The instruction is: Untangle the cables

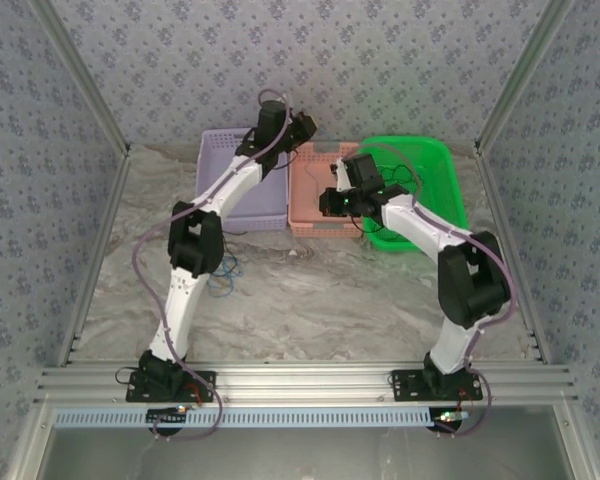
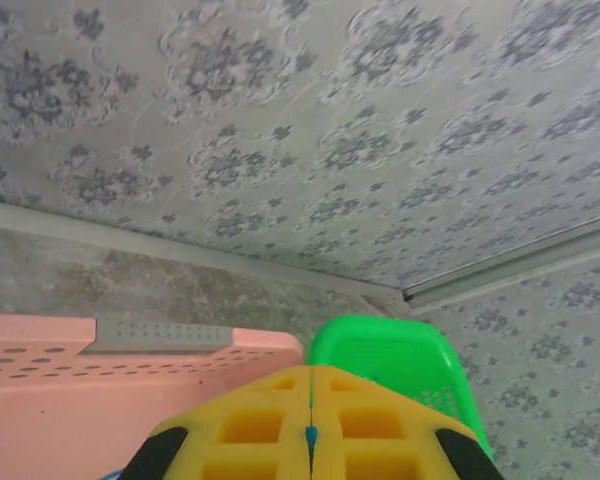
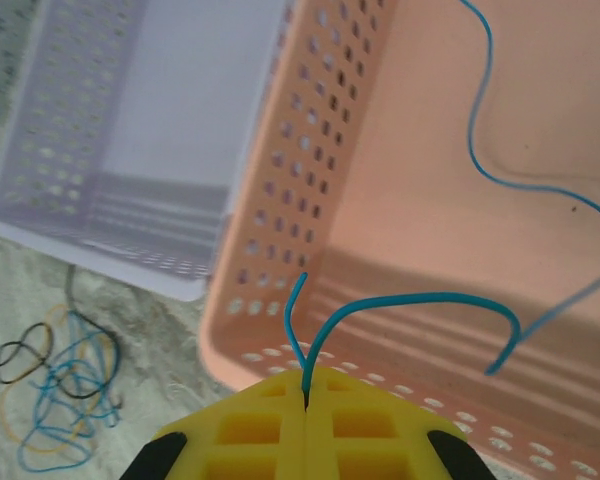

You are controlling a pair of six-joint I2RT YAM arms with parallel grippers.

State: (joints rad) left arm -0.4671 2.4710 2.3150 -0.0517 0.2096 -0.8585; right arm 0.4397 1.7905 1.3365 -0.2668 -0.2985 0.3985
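Right gripper (image 3: 306, 385): yellow jaws pinched tight on a thin blue flexible wire (image 3: 420, 297), arching from the seam toward 1 o'clock, long axis running out over the pink perforated plastic basket (image 3: 400, 180). Loose bunch of blue, black and yellow wires (image 3: 55, 395) lying on the marbled table (image 3: 160, 340), off at 8 o'clock from those jaws.

Top view: same bunch (image 1: 223, 270) just beside the left arm's elbow, so likely nearer that arm. Left gripper (image 2: 310, 375) closed too; blue fleck at its seam, too small to call.
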